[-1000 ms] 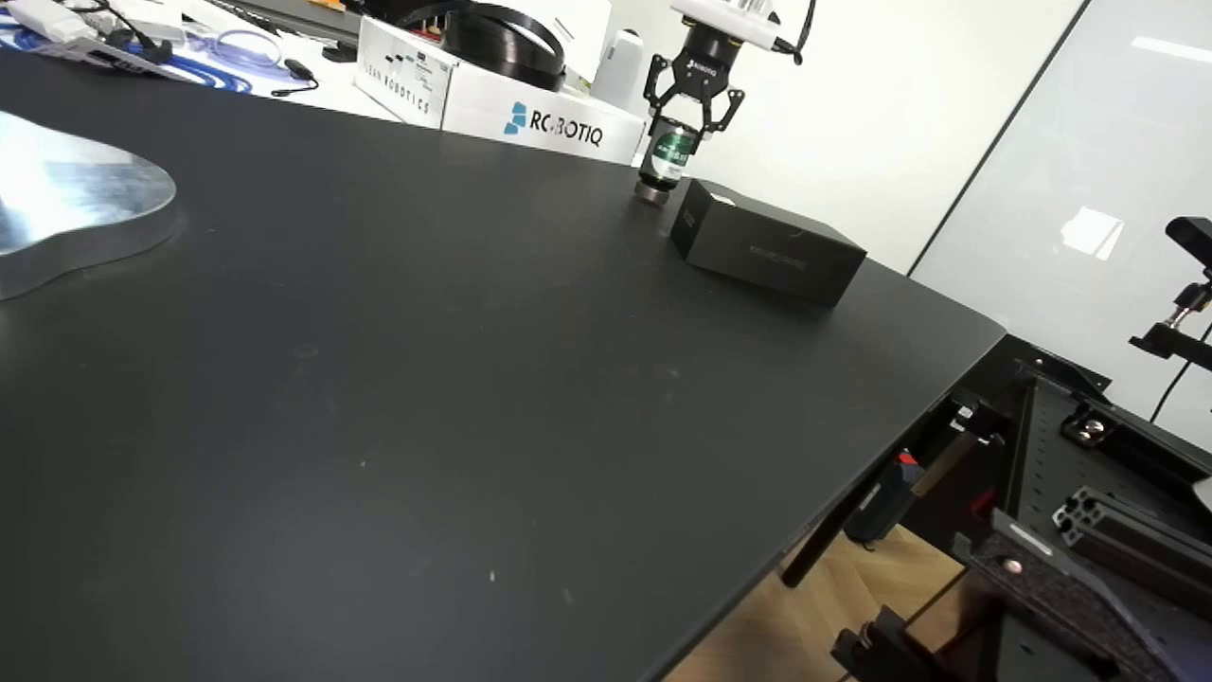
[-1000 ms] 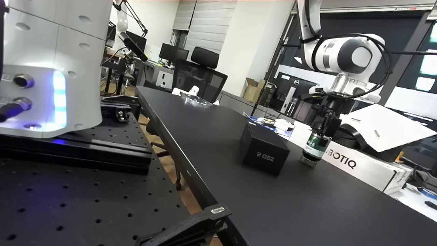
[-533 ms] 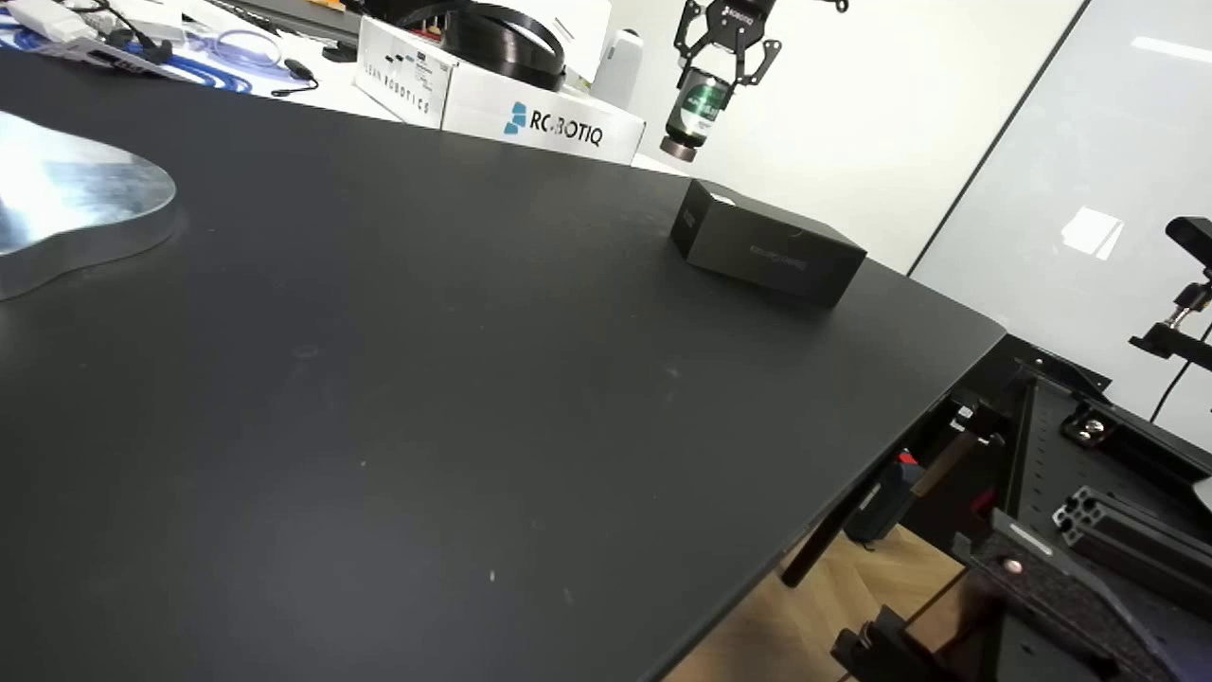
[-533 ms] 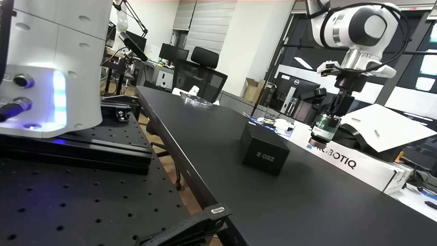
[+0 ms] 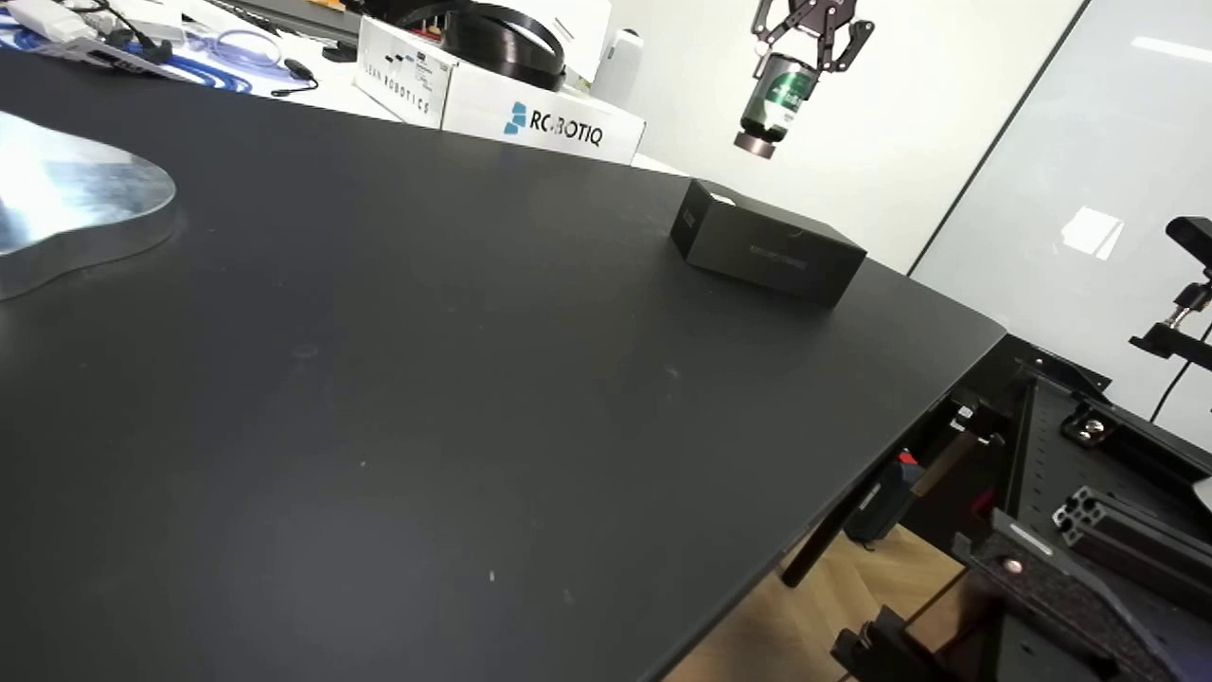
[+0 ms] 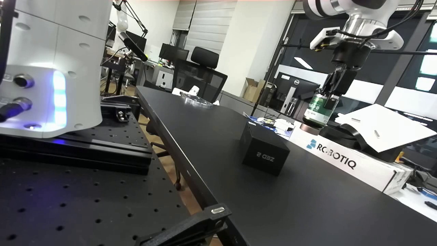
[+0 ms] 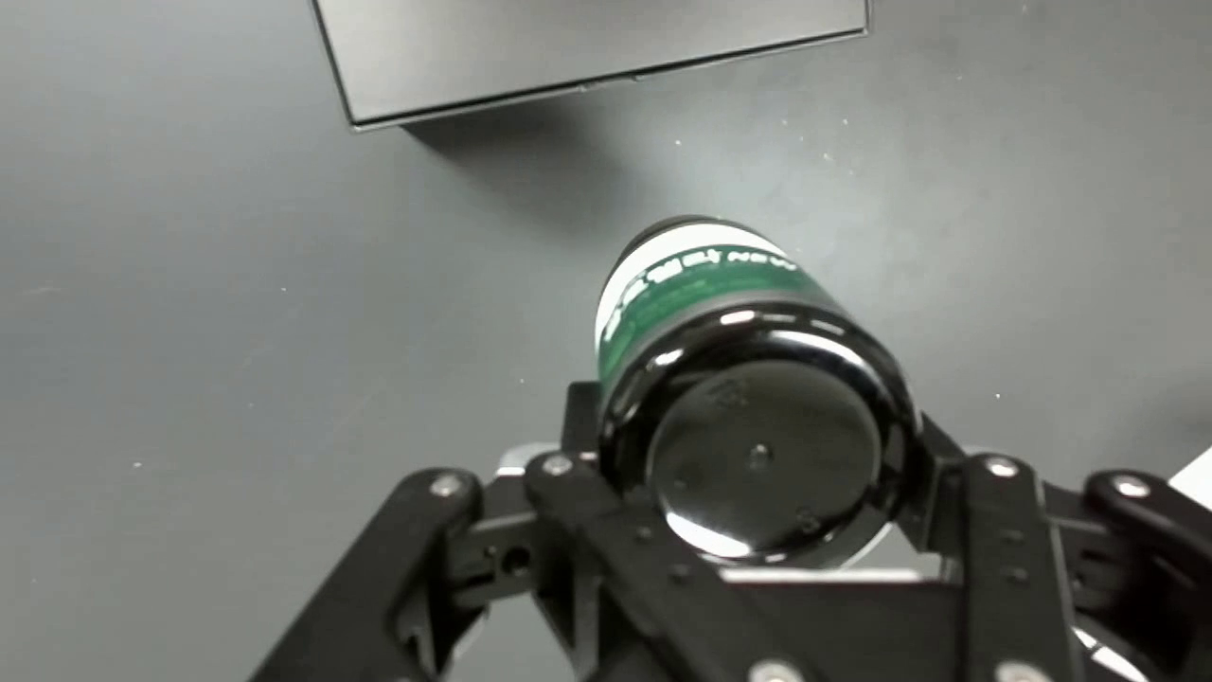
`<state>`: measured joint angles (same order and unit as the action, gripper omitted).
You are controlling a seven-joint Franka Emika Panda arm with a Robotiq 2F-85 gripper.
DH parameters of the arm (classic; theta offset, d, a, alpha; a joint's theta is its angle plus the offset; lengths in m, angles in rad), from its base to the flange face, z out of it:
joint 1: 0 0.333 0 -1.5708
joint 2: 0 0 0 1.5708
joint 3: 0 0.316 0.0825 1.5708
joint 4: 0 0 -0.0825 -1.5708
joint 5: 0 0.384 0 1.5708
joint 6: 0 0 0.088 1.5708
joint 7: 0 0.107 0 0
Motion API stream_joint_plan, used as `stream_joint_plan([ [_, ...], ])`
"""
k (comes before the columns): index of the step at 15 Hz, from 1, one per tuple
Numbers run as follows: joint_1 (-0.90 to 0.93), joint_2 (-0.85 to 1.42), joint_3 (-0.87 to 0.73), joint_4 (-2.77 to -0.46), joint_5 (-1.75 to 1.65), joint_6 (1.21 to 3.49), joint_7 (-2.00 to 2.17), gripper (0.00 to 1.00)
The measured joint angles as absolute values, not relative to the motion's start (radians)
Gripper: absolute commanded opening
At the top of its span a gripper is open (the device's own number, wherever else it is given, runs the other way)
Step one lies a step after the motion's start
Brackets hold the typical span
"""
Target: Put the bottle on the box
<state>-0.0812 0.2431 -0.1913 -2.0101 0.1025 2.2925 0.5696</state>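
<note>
One dark green cylindrical bottle (image 6: 319, 111) with a white label hangs upside down in the air, pinched on both sides by the black jointed gripper (image 7: 757, 436). On the matte black table (image 5: 426, 379) stands the black rectangular box (image 6: 264, 148), apart from the bottle; whether they overlap from above is hard to judge.
</note>
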Motion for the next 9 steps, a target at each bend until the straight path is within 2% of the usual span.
stream_joint_plan([
  [9, -0.085, -0.015, -0.180, -2.336, -0.004, 2.314, 0.498, 0.44],
])
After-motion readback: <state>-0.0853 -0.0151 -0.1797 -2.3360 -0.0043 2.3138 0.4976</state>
